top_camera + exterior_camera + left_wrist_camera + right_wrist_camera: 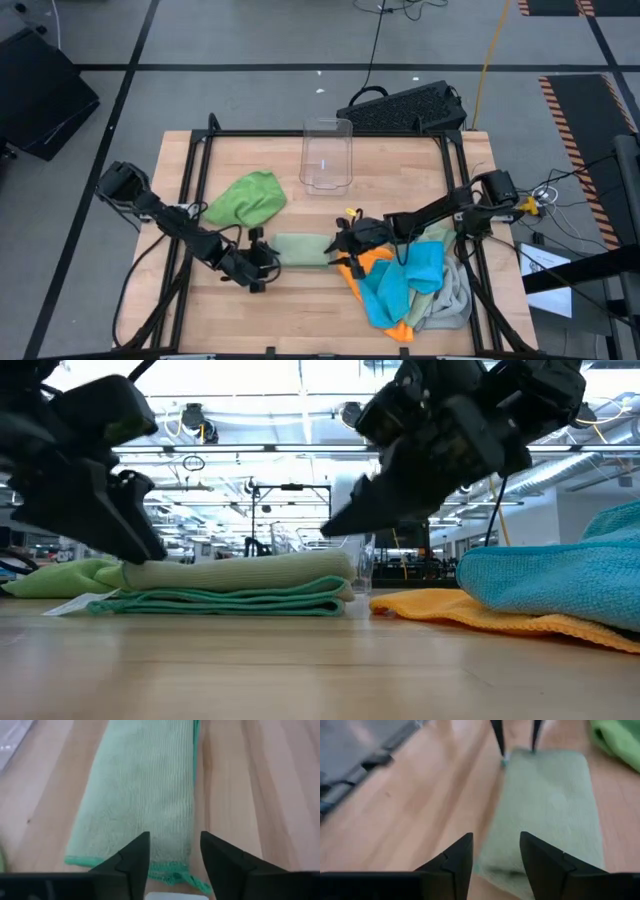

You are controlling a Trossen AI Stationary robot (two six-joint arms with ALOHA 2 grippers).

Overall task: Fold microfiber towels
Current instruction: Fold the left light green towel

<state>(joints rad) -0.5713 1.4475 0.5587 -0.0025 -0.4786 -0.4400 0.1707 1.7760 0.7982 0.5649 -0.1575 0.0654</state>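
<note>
The left gripper [172, 857] is held low at one short end of the sage green towel [300, 249], its 2 fingers parted, nothing gripped between them. The right gripper [492, 857] is set at the opposite end, likewise spread and empty. This end-to-end placement appears suited to the next fold along the strip's length. The sage towel is seen as a narrow band, already folded in layers, flat at the table's [400, 170] middle. A bright green towel [245, 198] lies crumpled near the left arm; orange [372, 262], blue [405, 280] and grey [452, 300] towels are heaped under the right arm.
</note>
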